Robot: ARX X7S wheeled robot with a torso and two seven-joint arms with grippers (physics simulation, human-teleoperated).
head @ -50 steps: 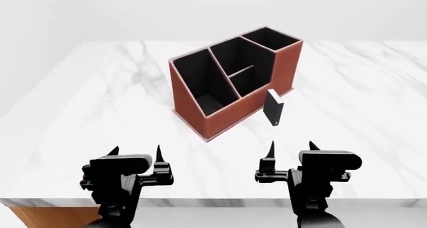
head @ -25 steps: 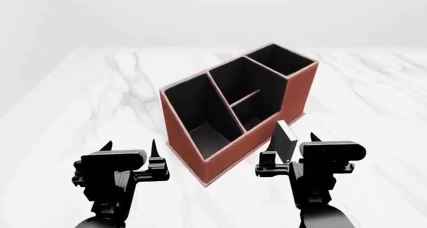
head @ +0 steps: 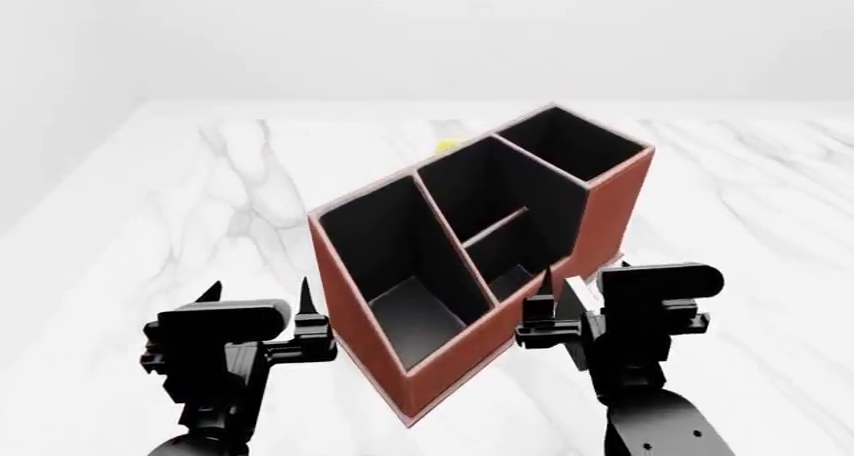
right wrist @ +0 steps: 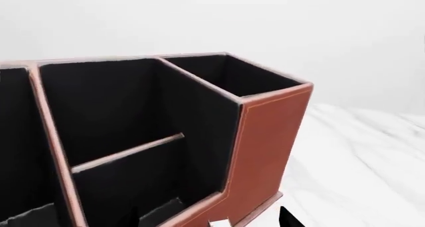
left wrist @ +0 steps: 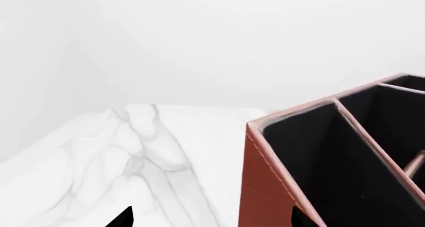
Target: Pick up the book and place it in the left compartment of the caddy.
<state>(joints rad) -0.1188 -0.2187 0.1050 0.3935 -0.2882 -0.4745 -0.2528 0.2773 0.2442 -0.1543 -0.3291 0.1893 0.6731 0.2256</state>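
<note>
Right now the caddy sits slantwise on the white marble desk, its taller square end farthest from the robot and its low end nearest, between the two arms. Its left compartment, the big undivided black-lined bin, lies at the near end and shows a bare dark floor; next to it come the two small split bins and then the tall end bin. Over on the left side, the left gripper hovers above the desk just beside the caddy's near corner, its two pointed fingers spread apart with nothing between them. On the other side, the right gripper stands close against the caddy's long reddish-brown wall, fingers likewise apart. Between those fingers only a thin pale sliver of the book shows, standing just beside the caddy's outer wall; whether the fingers touch it cannot be told. From the right wrist view the caddy fills most of the picture, and a small white patch at its base may be the book's page edge. A small yellow thing peeks out behind the caddy.
</note>
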